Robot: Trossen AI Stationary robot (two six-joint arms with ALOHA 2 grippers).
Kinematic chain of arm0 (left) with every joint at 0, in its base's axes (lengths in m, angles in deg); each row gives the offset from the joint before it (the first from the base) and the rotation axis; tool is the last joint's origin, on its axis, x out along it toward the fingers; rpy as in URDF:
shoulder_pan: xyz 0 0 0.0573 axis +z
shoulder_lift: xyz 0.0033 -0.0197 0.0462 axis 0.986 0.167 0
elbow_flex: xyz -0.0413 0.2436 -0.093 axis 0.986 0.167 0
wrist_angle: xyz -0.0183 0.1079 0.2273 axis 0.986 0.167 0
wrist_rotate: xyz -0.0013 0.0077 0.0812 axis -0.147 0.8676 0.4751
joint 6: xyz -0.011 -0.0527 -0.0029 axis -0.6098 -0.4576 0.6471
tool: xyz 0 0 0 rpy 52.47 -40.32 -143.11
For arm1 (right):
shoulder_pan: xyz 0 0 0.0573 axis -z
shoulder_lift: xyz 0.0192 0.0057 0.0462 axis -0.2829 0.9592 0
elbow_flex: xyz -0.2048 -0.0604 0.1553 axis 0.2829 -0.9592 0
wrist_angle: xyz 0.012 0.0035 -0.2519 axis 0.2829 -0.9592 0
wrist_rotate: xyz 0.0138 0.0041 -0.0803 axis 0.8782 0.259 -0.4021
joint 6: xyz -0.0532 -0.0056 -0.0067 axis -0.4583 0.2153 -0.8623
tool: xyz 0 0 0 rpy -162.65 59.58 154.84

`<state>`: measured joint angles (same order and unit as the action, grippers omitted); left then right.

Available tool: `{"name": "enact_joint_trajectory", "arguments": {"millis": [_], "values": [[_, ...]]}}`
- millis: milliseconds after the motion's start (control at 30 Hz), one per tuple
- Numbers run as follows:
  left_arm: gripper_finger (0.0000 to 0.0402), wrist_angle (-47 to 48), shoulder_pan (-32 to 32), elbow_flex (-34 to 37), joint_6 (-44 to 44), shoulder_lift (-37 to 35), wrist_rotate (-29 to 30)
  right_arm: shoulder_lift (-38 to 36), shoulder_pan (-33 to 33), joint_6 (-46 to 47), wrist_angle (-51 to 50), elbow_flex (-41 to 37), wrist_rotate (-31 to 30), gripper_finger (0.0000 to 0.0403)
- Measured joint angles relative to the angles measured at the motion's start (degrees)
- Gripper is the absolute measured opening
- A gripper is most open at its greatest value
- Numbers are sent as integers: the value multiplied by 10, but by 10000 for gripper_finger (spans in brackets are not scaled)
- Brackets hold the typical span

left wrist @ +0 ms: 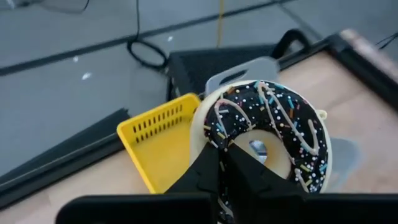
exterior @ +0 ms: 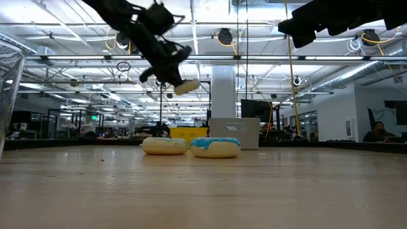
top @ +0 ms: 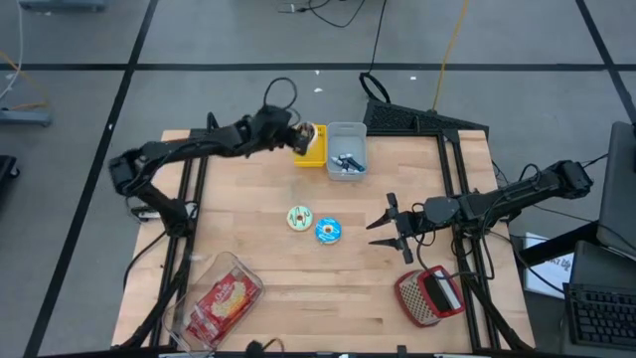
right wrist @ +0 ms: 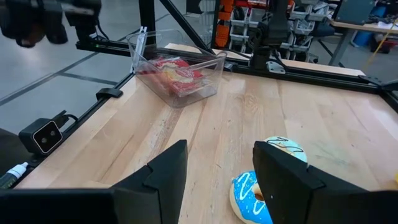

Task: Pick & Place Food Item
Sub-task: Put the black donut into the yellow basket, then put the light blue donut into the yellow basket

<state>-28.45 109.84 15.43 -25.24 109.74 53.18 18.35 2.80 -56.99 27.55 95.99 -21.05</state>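
A chocolate-iced donut (left wrist: 273, 118) with coloured sprinkles hangs in the air over the yellow bin (top: 310, 151) at the table's far edge, with my left gripper (top: 298, 134) shut on it. In the low view the donut (exterior: 186, 86) is well above the table. A white-green donut (top: 299, 218) and a blue donut (top: 328, 231) lie flat on the table's middle. To the right of them my right gripper (top: 390, 227) hangs open above the table and holds nothing. My left gripper pinches the donut's ring (left wrist: 217, 140) between its two fingers, on the side of the ring nearest the wrist. The fingers come slanting down from the table's left. The donut is lifted clear and stands tipped up beyond the fingertips, its iced face toward the wrist camera.
A grey bin (top: 346, 149) with small items stands right of the yellow bin. A clear container (top: 224, 298) with red-packed food lies at the near left. A red basket (top: 429, 295) sits at the near right. Bare wood lies around the two donuts.
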Motion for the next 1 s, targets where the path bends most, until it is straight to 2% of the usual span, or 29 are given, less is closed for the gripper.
{"name": "enact_joint_trajectory", "arguments": {"millis": [133, 300, 567, 1000], "values": [[6, 3, 11, -37, 1, 68, 0, 0, 0, 0, 0, 0, 0, 171], [23, 5, 21, -49, -2, 135, -1, 0, 0, 0, 0, 0, 0, 171], [9, 1, 28, -49, -13, 178, -11, 0, 0, 0, 0, 0, 0, 171], [141, 3, 28, -49, -9, 177, -4, 0, 0, 0, 0, 0, 0, 171]]}}
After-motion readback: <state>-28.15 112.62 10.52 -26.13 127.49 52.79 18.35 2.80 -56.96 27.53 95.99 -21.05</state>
